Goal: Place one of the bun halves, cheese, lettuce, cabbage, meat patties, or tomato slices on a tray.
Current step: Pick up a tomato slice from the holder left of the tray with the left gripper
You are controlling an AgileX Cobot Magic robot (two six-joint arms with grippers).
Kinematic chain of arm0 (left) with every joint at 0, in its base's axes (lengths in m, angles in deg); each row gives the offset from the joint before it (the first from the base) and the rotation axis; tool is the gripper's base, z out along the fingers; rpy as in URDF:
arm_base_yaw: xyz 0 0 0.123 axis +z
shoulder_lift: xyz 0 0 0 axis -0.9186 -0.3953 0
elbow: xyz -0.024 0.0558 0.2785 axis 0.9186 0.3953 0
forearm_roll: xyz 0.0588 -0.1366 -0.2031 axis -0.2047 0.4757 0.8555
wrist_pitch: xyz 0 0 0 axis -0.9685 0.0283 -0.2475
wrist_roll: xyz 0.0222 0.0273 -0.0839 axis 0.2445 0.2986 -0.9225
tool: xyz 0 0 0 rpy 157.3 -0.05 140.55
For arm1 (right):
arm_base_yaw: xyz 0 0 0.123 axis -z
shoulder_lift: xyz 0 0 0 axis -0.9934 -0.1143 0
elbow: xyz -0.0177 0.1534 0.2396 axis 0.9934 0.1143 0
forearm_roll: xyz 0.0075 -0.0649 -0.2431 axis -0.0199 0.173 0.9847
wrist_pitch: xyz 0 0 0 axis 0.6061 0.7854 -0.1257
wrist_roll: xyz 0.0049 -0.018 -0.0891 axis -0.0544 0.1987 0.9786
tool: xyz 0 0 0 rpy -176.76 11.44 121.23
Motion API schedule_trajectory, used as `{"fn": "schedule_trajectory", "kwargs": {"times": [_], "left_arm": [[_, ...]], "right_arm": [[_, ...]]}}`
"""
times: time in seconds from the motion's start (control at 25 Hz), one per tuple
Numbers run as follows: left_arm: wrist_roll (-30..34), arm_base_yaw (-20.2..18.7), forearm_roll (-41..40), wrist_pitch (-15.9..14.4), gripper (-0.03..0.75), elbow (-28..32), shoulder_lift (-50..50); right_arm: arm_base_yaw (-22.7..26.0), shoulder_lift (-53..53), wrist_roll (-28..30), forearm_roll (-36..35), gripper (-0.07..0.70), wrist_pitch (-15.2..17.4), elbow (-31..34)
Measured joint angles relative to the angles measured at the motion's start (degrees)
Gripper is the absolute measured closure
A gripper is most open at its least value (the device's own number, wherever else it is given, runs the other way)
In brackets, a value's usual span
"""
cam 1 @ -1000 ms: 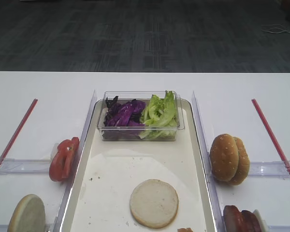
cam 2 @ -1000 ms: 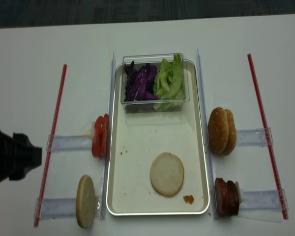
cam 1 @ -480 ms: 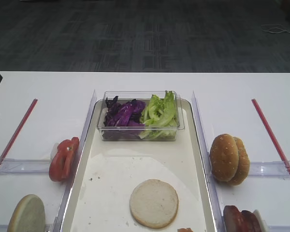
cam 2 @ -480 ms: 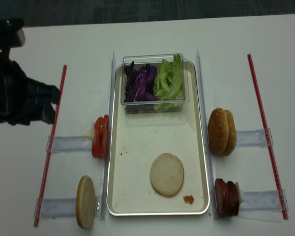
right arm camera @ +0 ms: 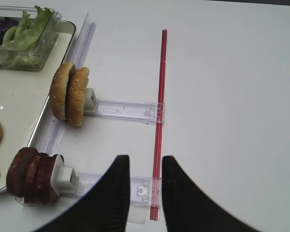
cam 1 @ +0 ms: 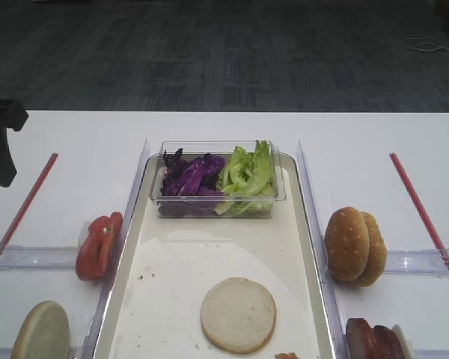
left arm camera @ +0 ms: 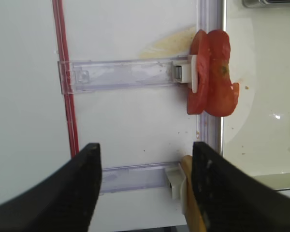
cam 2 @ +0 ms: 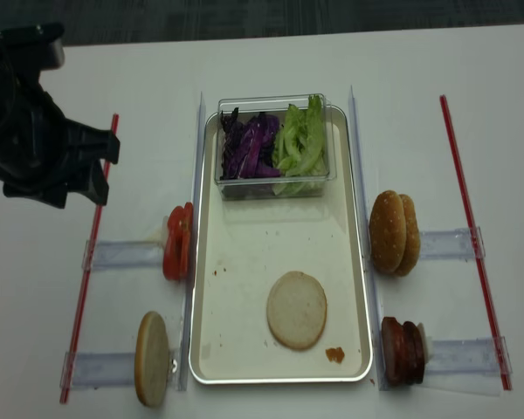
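Note:
The cream tray (cam 2: 244, 253) lies in the middle with one pale bun half (cam 2: 296, 309) flat on it. Left of it, tomato slices (cam 2: 177, 242) (left arm camera: 211, 72) stand on edge in a clear holder, and another bun half (cam 2: 152, 358) stands nearer the front. Sesame bun halves (cam 2: 393, 232) and meat patties (cam 2: 403, 351) stand on the right. Cabbage (cam 2: 249, 148) and lettuce (cam 2: 301, 144) fill a clear box. No cheese shows. My left gripper (left arm camera: 147, 150) hangs open and empty above the table left of the tomato. My right gripper (right arm camera: 144, 162) is narrowly open and empty, right of the patties (right arm camera: 31, 175).
Red strips (cam 2: 92, 262) (cam 2: 472, 236) run down both sides of the table. Clear plastic holders (cam 2: 122, 255) (cam 2: 445, 243) hold the food on edge. The clear box (cam 2: 275, 188) sits at the tray's far end. A small orange scrap (cam 2: 334, 353) lies at the tray's front right.
My left arm has come in from the left edge and moved toward the far side of the table, a little to the right. The food, tray and right gripper have stayed put.

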Motion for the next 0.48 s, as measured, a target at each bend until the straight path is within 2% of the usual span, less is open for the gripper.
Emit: {"fn": "schedule_trajectory", "kwargs": {"times": [0.28, 0.48], "left_arm": [[-0.4, -1.0, -0.8, 0.0, 0.321, 0.0, 0.0], [-4.3, -6.6, -4.6, 0.7, 0.321, 0.0, -0.1]], "right_arm": [[0.0, 0.0, 0.0, 0.0, 0.43, 0.0, 0.0], [0.0, 0.0, 0.0, 0.0, 0.43, 0.0, 0.0]]}}
